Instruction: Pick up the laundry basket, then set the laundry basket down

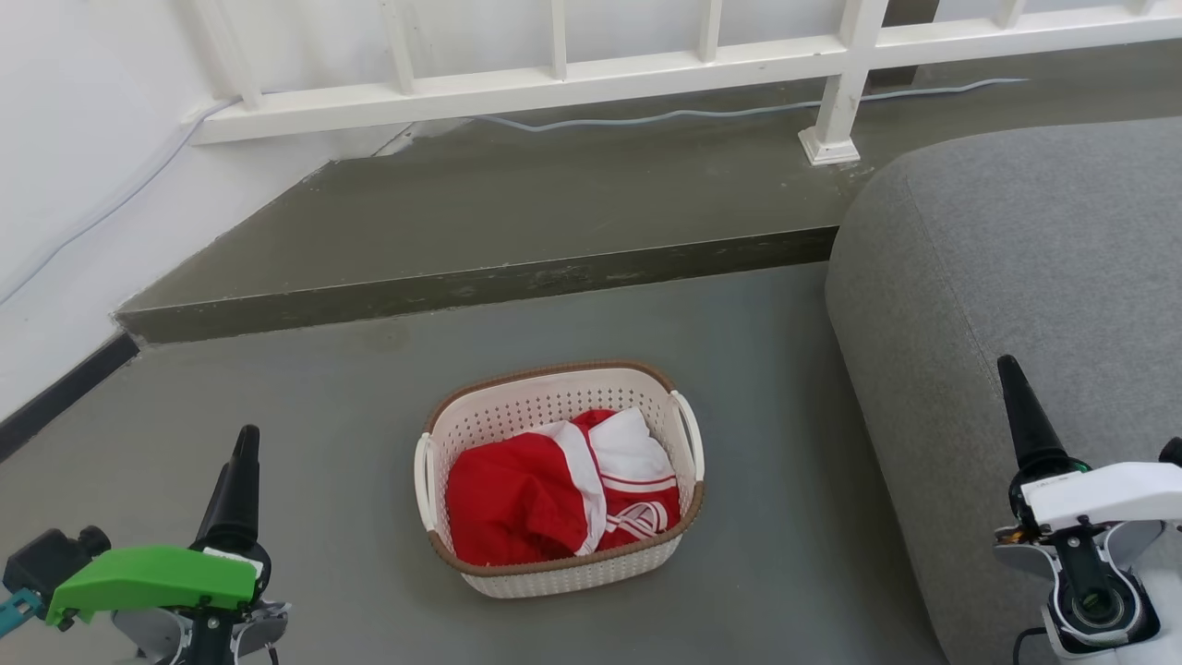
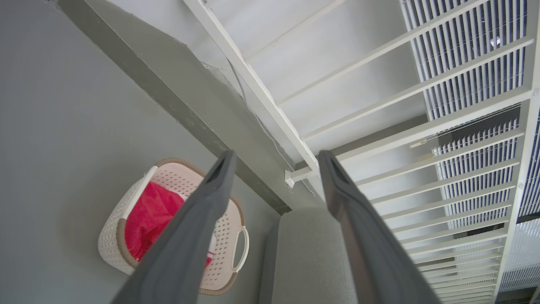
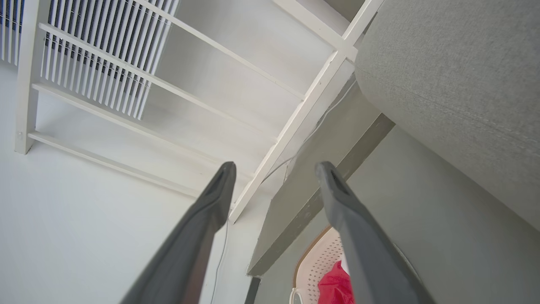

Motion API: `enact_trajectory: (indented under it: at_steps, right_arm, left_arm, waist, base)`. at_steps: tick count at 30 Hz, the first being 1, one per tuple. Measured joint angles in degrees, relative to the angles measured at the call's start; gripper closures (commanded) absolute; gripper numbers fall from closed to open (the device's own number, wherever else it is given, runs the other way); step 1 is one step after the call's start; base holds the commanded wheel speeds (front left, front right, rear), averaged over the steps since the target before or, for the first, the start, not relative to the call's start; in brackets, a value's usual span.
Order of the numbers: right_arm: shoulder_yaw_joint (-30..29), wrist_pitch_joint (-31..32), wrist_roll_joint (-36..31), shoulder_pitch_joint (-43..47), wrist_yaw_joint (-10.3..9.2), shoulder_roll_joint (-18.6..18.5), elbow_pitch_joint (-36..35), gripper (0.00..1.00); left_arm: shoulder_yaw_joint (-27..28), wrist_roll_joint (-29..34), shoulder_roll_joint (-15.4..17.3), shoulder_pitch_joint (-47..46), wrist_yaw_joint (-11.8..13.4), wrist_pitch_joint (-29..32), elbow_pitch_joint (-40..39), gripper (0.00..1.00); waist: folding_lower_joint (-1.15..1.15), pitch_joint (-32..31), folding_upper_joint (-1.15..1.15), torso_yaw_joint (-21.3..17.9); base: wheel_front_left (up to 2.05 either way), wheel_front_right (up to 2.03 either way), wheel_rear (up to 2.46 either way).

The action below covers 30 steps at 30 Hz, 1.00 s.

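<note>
Two loop handles, one on each short side, are the obvious places to take hold of the laundry basket (image 1: 563, 577): the left handle (image 1: 423, 482) faces the robot's left side and the right handle (image 1: 690, 434) faces the grey sofa (image 1: 1016, 259). The basket sits upright on the floor (image 1: 277, 406), roughly midway across it. It is short of the step (image 1: 480, 286) at the floor's far edge and near the sofa on the right, with a gap between them. A red and white garment (image 1: 517, 499) lies crumpled inside, below the brown rim.

The left hand (image 2: 276, 159) hangs over the floor's near left corner and the right hand (image 3: 274, 169) shows against the sofa's near end, both well apart from the basket. Each has its fingers spread with nothing between them.

The basket looks like thin perforated plastic: probably light and stiff enough to keep its shape, though the walls may flex if squeezed. The soft load should add little weight. The handles are slim, smooth loops, so a pinch on one alone would likely let the basket swing and tip. Taking both at once and raising them evenly seems safest. The sofa leaves the right hand less room to come in
</note>
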Motion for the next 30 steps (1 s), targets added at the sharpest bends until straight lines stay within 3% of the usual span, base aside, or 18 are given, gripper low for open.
enact_trajectory:
  at_steps: [30]
  right_arm:
    - [7.93,-5.37,-24.73,-0.33,-5.63,-1.66,0.48,0.0]
  left_arm:
    - [-5.68,28.42,1.24,-0.7,2.53,-5.5,-2.65,0.0]
  waist:
    - [0.0,0.08,0.0,0.14]
  base:
    - [0.0,0.0,0.0]
